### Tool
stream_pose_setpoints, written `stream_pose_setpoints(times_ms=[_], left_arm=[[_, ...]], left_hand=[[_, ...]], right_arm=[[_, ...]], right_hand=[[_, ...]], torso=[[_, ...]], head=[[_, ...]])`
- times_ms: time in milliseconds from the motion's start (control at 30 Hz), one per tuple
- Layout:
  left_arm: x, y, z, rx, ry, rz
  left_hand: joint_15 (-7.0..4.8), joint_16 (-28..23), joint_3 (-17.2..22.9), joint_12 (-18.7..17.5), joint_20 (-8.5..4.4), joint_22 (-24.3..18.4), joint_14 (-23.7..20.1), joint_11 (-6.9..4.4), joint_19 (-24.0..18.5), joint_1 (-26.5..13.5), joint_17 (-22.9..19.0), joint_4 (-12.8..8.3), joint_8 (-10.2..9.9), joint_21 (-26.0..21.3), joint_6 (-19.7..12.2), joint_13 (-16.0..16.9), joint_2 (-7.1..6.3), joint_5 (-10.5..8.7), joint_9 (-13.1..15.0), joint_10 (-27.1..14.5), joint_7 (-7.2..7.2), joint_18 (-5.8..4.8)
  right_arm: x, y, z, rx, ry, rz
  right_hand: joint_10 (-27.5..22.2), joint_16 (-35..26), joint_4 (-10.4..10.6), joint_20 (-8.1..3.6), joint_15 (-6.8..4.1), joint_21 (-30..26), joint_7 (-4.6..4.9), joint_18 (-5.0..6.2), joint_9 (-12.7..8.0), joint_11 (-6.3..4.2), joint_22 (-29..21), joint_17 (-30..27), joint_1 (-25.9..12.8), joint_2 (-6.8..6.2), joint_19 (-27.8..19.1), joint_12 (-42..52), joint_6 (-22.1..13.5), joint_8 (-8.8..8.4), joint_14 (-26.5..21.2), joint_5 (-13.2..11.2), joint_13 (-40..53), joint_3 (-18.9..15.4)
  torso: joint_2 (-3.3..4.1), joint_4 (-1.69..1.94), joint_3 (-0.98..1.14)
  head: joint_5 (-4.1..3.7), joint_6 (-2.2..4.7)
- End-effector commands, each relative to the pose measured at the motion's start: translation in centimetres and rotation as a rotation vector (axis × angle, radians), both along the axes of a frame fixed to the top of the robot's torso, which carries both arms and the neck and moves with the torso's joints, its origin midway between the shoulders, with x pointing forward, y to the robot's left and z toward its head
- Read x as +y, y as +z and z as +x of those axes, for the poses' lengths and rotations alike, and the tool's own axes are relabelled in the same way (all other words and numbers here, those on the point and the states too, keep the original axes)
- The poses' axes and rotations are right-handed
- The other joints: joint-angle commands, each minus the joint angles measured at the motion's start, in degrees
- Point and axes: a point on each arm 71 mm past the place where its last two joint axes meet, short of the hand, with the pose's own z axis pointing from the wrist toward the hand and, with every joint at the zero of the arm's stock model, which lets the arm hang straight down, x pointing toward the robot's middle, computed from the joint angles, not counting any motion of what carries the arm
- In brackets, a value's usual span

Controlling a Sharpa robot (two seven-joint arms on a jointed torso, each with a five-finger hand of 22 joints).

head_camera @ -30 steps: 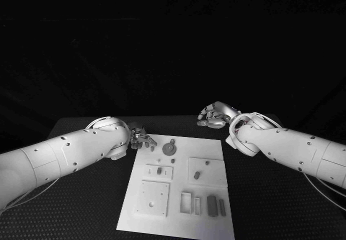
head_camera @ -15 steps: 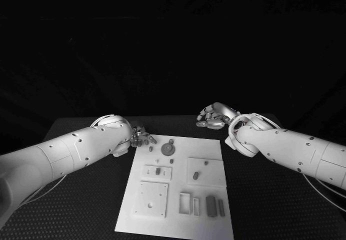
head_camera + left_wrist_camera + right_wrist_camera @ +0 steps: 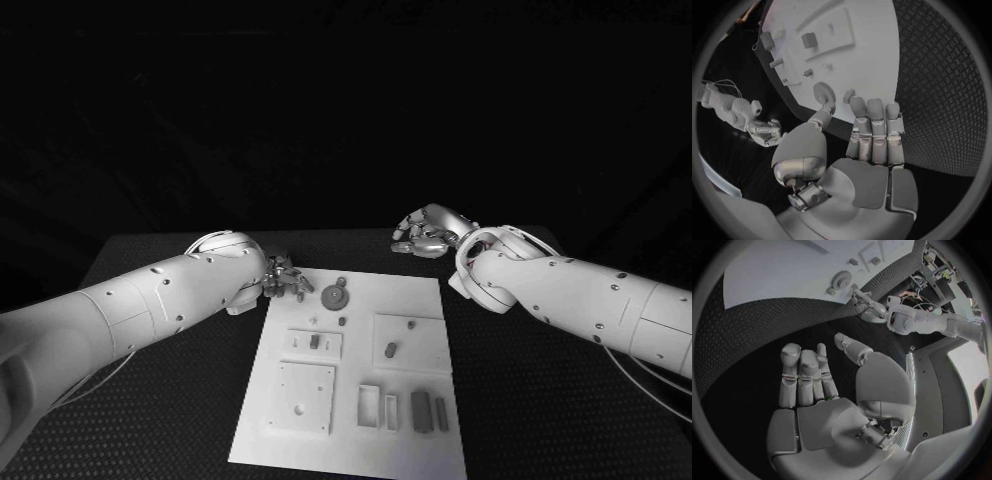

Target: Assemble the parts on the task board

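Note:
The white task board [image 3: 289,430] lies in the middle of the table. On it sit grey parts: a round toothed disc [image 3: 336,296] near its far edge, a small peg [image 3: 343,321], and a dark block [image 3: 423,410] at the near end. My left hand [image 3: 284,277] hovers at the board's far left corner, fingers partly curled and empty; in the left wrist view the hand [image 3: 870,135] reaches over the board's edge [image 3: 873,60], its thumb close to the disc [image 3: 822,92]. My right hand [image 3: 428,232] is off the board past its far right corner, and it [image 3: 814,385] holds nothing, fingers curled.
Raised white square plates [image 3: 304,396] and narrow slots [image 3: 371,403] stand on the board's near half. Black textured table [image 3: 562,400] surrounds the board on all sides. Both white forearms lie along the board's flanks.
My left arm has shifted slightly inward, with the hand staying at the board's far left corner. The right hand has not moved.

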Motion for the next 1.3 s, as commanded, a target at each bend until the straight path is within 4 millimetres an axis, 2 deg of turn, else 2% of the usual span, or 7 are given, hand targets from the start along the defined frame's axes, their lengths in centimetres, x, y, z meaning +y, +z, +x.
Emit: stream_pose_setpoints(times_ms=[33,667,800,1067,1133,1167,1300], left_arm=[[-0.29,-0.27,-0.11,0.026,-0.029,0.005],[-0.26,-0.67,-0.15,0.046,-0.028,0.006],[-0.2,-0.64,-0.15,0.043,-0.027,0.005],[-0.67,-0.7,-0.38,0.06,-0.039,-0.017],[-0.72,-0.68,-0.4,0.057,-0.04,-0.019],[-0.72,-0.66,-0.41,0.056,-0.039,-0.022],[-0.52,-0.61,-0.42,0.054,-0.027,-0.037]], left_hand=[[0.02,0.28,-0.04,0.15,-4.92,0.81,-0.25,0.21,-0.23,0.17,-0.09,-0.01,0.31,-0.37,0.12,0.0,1.0,-0.21,0.14,-0.07,-0.13,-0.48],[0.07,0.77,-0.55,0.42,-4.82,1.13,-0.39,0.15,-0.19,2.71,-0.36,-3.24,0.68,-0.26,0.58,-0.24,5.01,0.71,0.63,0.04,-0.19,-0.59],[0.08,0.93,-0.37,0.48,-4.79,1.15,-0.34,0.06,-0.08,3.81,-0.49,-4.6,0.89,-0.18,0.91,-0.35,6.4,3.23,0.81,0.11,-0.28,-0.67],[-0.08,1.28,0.37,0.61,-4.9,1.2,0.07,-0.57,0.28,6.38,-0.63,-7.3,2.2,0.14,3.05,-0.54,10.14,4.02,1.57,0.63,-0.98,-0.68],[-0.25,1.39,2.69,0.6,-5.1,1.13,0.24,-0.86,0.5,8.82,-0.67,-7.18,2.6,0.21,3.69,-0.62,9.65,0.23,1.84,0.86,-1.27,-0.47],[-0.2,1.4,7.23,0.44,-4.77,0.93,0.49,-0.86,1.08,10.12,-0.84,-4.29,2.79,0.23,4.05,-0.86,7.24,-0.69,2.08,1.25,-1.24,-0.91],[-0.27,1.68,8.71,0.53,-5.04,1.15,0.89,-1.17,1.32,10.66,-0.86,-3.88,3.5,0.51,5.01,-0.93,7.45,-0.84,2.7,1.71,-1.63,-0.78]], right_arm=[[0.2,0.02,-0.04,0.001,0.011,0.0],[0.27,0.0,-0.02,0.001,0.012,0.0],[0.28,0.0,-0.01,0.001,0.012,0.0],[0.32,0.0,0.0,0.001,0.013,0.0],[0.33,0.0,-0.01,0.001,0.013,0.0],[0.33,0.0,0.0,0.001,0.013,0.0],[0.31,0.0,0.01,0.001,0.012,0.0]], right_hand=[[-0.16,-0.28,0.15,-0.4,0.51,-0.22,0.26,2.62,-0.06,0.4,0.06,-0.07,-0.26,0.21,-0.05,0.29,-0.2,-0.33,-0.01,0.24,-0.09,-0.23],[-0.16,-0.28,0.17,-0.4,0.53,-0.22,0.27,2.62,-0.08,0.42,0.07,-0.07,-0.25,0.27,-0.04,0.32,-0.12,-0.33,0.0,0.3,-0.11,-0.22],[-0.16,-0.28,0.19,-0.39,0.53,-0.23,0.27,2.62,-0.08,0.42,0.07,-0.07,-0.26,0.28,-0.04,0.33,-0.09,-0.32,0.0,0.32,-0.12,-0.22],[-0.16,-0.27,0.22,-0.39,0.53,-0.23,0.26,2.62,-0.09,0.42,0.07,-0.07,-0.3,0.29,-0.03,0.34,-0.03,-0.3,0.01,0.35,-0.13,-0.23],[-0.16,-0.27,0.22,-0.39,0.53,-0.23,0.26,2.62,-0.09,0.42,0.07,-0.07,-0.3,0.3,-0.03,0.35,-0.02,-0.3,0.01,0.35,-0.14,-0.23],[-0.16,-0.27,0.23,-0.38,0.53,-0.23,0.26,2.62,-0.08,0.42,0.07,-0.07,-0.31,0.3,-0.03,0.35,0.0,-0.3,0.01,0.35,-0.14,-0.24],[-0.16,-0.27,0.24,-0.38,0.53,-0.23,0.26,2.62,-0.09,0.41,0.07,-0.07,-0.33,0.29,-0.03,0.35,0.03,-0.29,0.0,0.36,-0.14,-0.25]], torso=[[-0.03,0.0,0.02],[-0.01,0.0,0.05],[-0.03,-0.02,0.04],[-0.01,0.01,0.04],[-0.01,0.0,0.03],[0.01,0.0,0.02],[-0.01,-0.01,0.02]], head=[[-0.02,-0.04],[-0.09,-0.13],[-0.11,-0.18],[-0.09,-0.21],[-0.08,-0.24],[-0.08,-0.25],[-0.08,-0.25]])
